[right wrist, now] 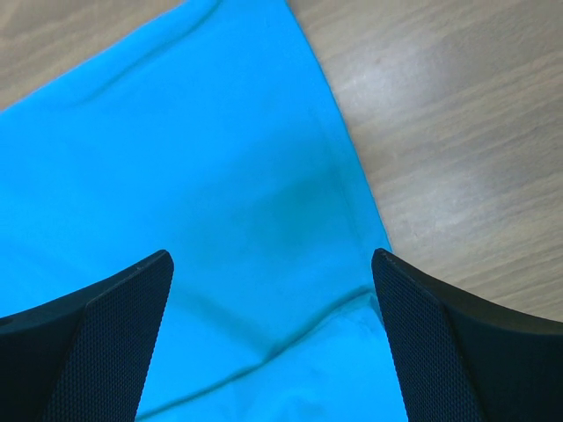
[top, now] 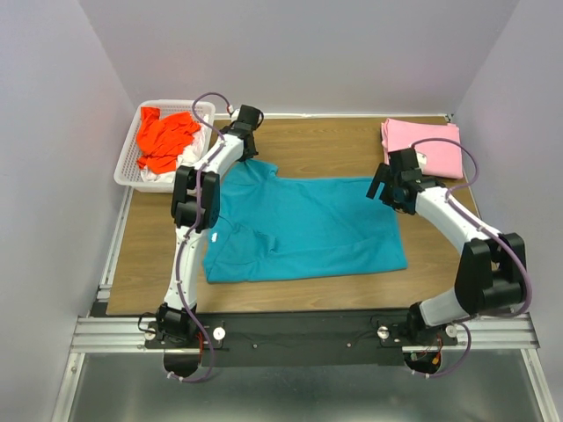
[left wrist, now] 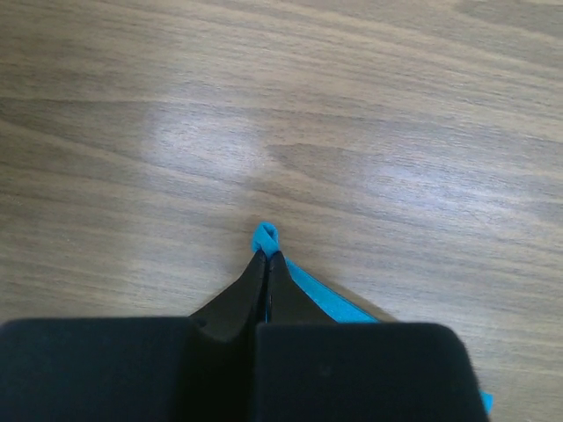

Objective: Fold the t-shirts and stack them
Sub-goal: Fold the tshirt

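**Teal shirt pinched at one corner**

The teal-turquoise cloth t-shirt [top: 308,229] lies spread mid-frame on the wooden tabletop [top: 334,141]. The left gripper [left wrist: 266,261], pressed together, pinches its upper-left edge. The right gripper [right wrist: 273,264] hangs spread over its right end.

The wood-grain table [top: 325,145] carries three things. A teal t-shirt [top: 308,224] lies spread flat across its middle. A folded pink t-shirt [top: 435,145] sits at two o'clock, and a white lattice basket [top: 126,167] sits at ten o'clock, at the left edge.
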Motion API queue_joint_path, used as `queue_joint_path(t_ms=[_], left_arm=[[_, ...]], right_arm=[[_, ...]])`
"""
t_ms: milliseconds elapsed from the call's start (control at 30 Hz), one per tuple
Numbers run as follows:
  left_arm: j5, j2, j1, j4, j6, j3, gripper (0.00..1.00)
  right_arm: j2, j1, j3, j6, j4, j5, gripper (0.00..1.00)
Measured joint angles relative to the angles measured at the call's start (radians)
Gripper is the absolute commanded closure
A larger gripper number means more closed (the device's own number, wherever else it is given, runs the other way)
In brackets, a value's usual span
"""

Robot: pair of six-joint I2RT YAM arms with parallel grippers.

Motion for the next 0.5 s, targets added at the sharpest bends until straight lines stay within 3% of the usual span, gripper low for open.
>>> queue_joint_path(t_ms=[500], left_arm=[[0.026, -0.253, -0.009, 0.131, 0.007, -0.308, 1.0]], right_arm=[[0.437, 0.0, 0.383, 0.074, 0.02, 0.183, 0.06]])
